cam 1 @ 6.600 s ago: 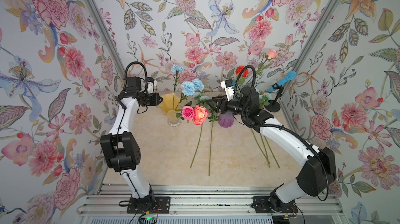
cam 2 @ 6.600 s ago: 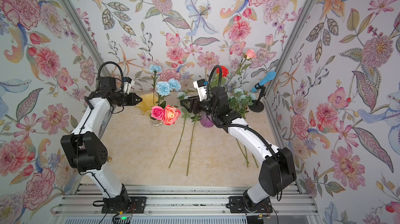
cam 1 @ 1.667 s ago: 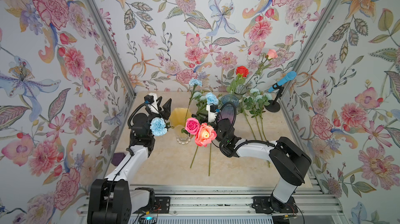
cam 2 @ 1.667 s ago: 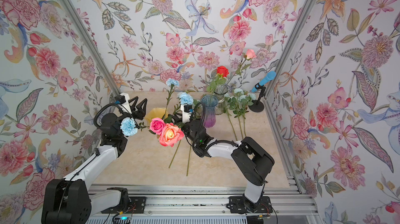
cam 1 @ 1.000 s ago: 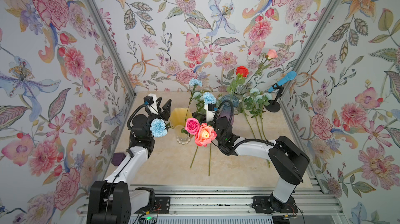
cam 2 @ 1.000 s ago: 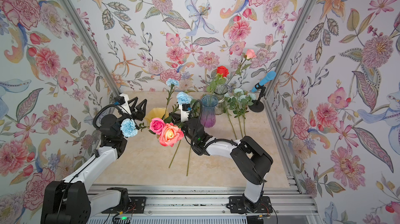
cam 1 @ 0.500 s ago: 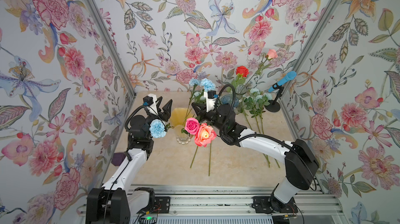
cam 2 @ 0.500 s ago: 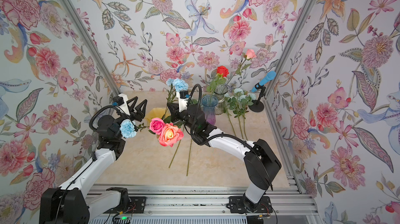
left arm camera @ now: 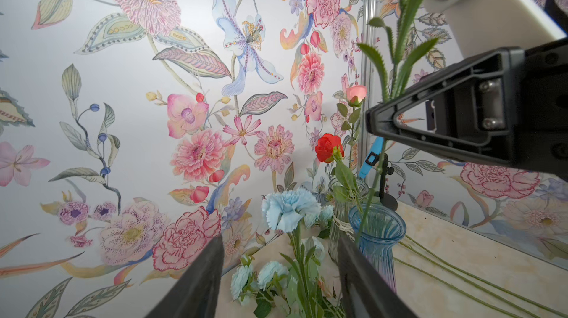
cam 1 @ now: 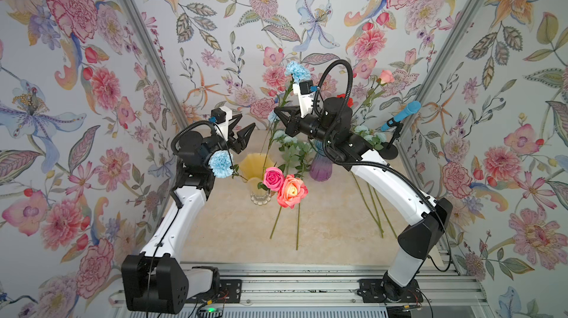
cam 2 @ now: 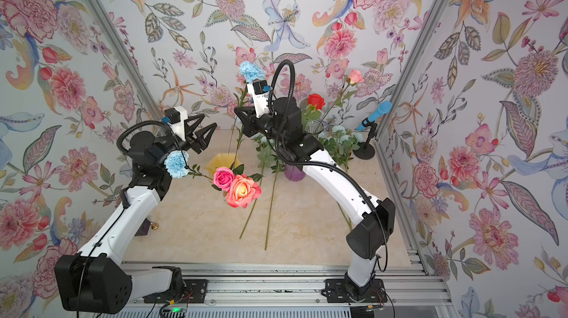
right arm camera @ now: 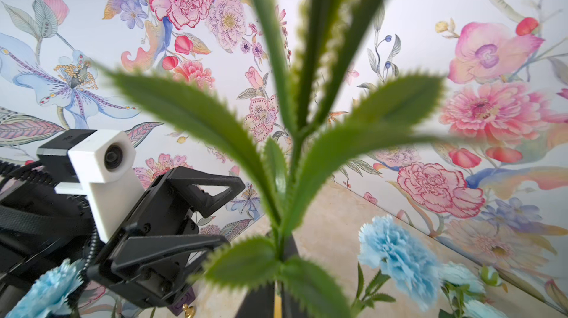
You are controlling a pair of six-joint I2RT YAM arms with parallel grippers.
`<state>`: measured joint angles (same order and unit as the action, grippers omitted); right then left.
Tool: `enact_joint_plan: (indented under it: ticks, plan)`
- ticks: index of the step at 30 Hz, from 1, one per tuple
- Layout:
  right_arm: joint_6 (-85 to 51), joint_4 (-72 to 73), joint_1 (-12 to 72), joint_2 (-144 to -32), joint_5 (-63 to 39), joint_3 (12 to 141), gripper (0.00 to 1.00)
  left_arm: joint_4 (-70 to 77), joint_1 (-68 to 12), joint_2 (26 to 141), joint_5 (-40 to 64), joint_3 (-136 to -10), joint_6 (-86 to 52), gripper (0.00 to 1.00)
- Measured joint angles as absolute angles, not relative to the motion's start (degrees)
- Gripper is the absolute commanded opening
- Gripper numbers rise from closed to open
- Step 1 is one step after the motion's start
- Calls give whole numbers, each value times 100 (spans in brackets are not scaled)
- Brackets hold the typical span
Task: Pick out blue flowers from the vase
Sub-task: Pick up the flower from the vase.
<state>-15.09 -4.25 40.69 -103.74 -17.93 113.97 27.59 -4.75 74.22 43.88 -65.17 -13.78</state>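
Clamping the blue carnation point(cam 1: 296, 71) mid-stem, right fingers point(cam 1: 285, 119) sit below its bloom.

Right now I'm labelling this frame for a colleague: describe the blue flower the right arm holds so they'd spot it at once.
Find the right arm stretched toward the back wall; its jaws are shut on a thin green stem. Follow it up to the sky-blue carnation just above the wrist camera: the only flower gripped.

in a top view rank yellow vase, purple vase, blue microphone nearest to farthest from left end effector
1. yellow vase, just beside the left end effector
2. purple vase, mid-table, toward the right
3. blue microphone, far right corner
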Motion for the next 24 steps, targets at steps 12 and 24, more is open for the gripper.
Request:
enact_joint_plan:
  ticks: [12, 24]
  plan:
    - [-1404, -1435, 3870, -10803, -3229, 12385, 4, 2902, -475, 7878, 5841, -7391, -1850, 62]
    - [-1219, -1581, 3940, -10812, -3514, 11970, 5, 2915, -475, 8097, 4375, -6853, -1400, 62]
